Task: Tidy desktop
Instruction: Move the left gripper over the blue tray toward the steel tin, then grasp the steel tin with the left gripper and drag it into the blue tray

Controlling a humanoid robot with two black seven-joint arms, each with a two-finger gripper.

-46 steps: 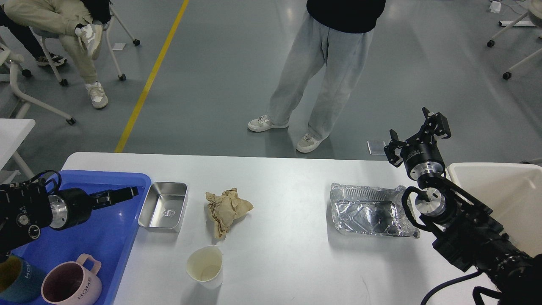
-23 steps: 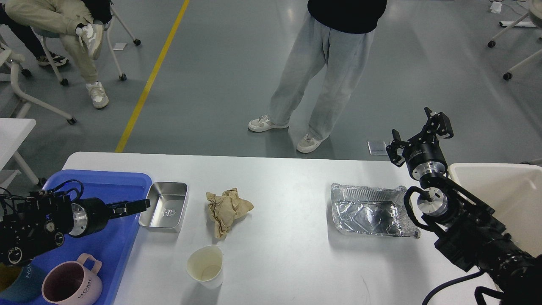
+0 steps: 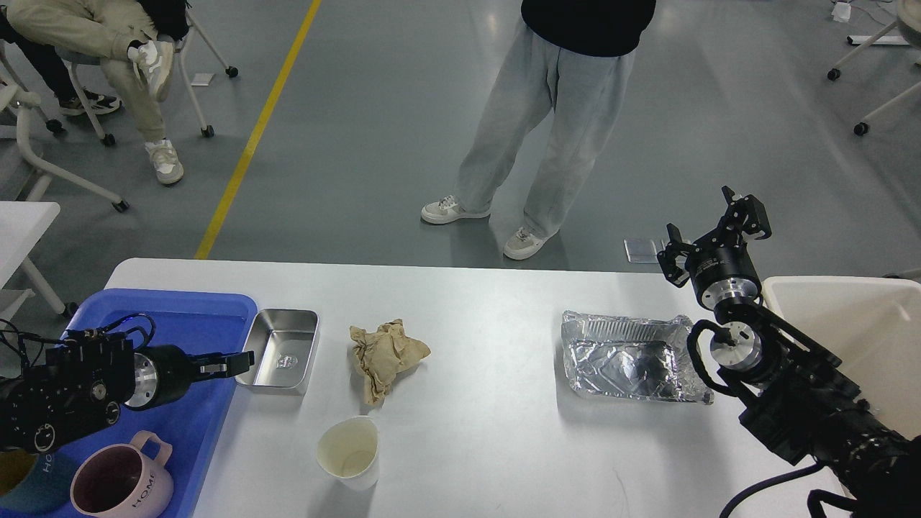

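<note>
The white desktop [image 3: 489,432] carries a small steel tray [image 3: 279,350], a crumpled brown paper [image 3: 385,352], an upright cream paper cup [image 3: 349,450] and a crumpled foil tray [image 3: 629,357]. My left gripper [image 3: 234,362] points right over the blue plastic tray [image 3: 183,410], its tip just left of the steel tray's near left corner. Its fingers overlap from this side, so I cannot tell how they stand. My right gripper [image 3: 712,224] is open and empty, raised above the table's far right edge, beyond the foil tray.
A pink mug [image 3: 119,489] and a dark teal mug [image 3: 18,489] stand at the blue tray's near end. An off-white bin [image 3: 856,338] stands at the right. A person [image 3: 554,122] stands behind the table; another sits at far left.
My left gripper has moved down and to the right, closer to the steel tray's near left corner. My right gripper has barely shifted. The table's objects have not moved.
</note>
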